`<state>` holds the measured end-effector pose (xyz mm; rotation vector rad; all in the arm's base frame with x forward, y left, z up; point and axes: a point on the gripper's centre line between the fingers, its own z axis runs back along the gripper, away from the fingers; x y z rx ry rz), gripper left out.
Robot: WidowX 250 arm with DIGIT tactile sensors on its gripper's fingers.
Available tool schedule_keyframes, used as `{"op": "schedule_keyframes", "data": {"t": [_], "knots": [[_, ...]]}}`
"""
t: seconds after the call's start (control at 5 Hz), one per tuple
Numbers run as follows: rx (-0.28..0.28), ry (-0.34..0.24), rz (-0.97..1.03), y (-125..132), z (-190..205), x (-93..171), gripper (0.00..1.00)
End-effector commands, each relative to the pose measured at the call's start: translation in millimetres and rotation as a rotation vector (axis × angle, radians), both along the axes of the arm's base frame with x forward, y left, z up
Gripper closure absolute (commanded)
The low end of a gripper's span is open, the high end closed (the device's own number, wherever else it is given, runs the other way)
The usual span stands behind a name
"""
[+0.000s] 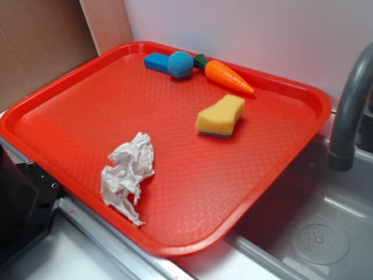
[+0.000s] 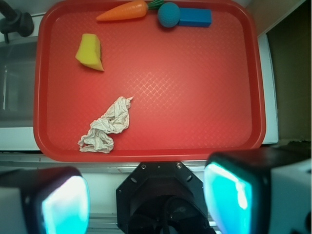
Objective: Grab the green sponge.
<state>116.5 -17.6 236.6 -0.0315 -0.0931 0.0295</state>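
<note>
Sponge (image 2: pixel 89 51) sits upper left of wrist view, untouched. You're at approach: gripper (image 2: pixel 146 195) spread wide, empty, bottom centre. Move fwd-left, then descend.

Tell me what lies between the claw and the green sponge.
In the wrist view, the paper towel on the red tray separates the claw from the green sponge.
</note>
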Motion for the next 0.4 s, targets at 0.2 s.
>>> {"op": "schedule_keyframes", "data": {"t": [0.2], "knots": [[-0.088,0.018,-0.016,-23,-36,42,0.00]]}}
